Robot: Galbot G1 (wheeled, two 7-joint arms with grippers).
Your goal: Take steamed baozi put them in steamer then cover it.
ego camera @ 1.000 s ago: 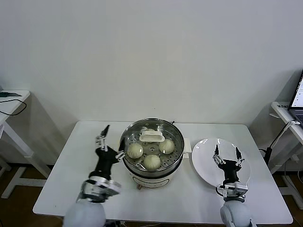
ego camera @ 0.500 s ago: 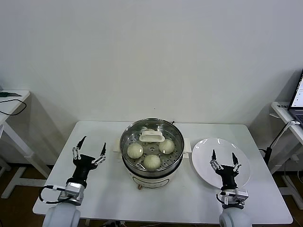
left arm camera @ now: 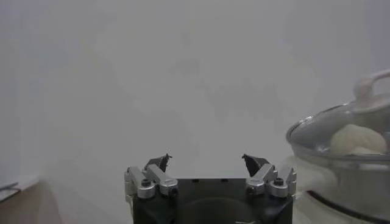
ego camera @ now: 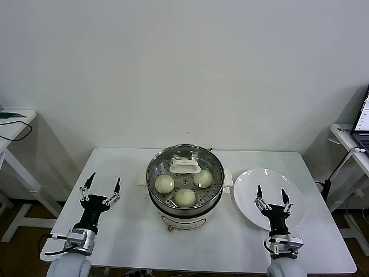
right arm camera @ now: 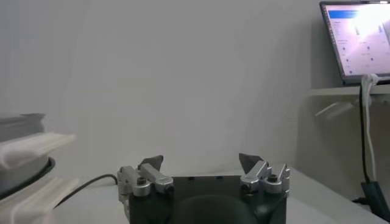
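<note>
The steel steamer (ego camera: pixel 184 210) stands at the table's middle with the glass cover (ego camera: pixel 214 167) on it, white handle (ego camera: pixel 184 167) up. Several cream baozi (ego camera: pixel 164 184) show through the glass on the perforated tray. My left gripper (ego camera: pixel 104 180) is open and empty over bare table, well left of the pot. Open and empty too, my right gripper (ego camera: pixel 270 190) hovers over the white plate (ego camera: pixel 248 196) to the pot's right. The left wrist view has its gripper (left arm camera: pixel 206 159) with jaws wide apart, and the covered steamer (left arm camera: pixel 341 182) with a baozi (left arm camera: pixel 356 139) off to one side. The right wrist view has its gripper (right arm camera: pixel 200 159) with jaws spread.
The white table (ego camera: pixel 132 242) has bare surface in front of and left of the pot. A side table (ego camera: pixel 14 124) stands at far left. Another at far right carries a laptop (ego camera: pixel 363 118), also caught in the right wrist view as laptop (right arm camera: pixel 356 39).
My left gripper has pulled away from the steamer's left rim, moving left and back toward the table's front. The right gripper has drawn back slightly over the plate.
</note>
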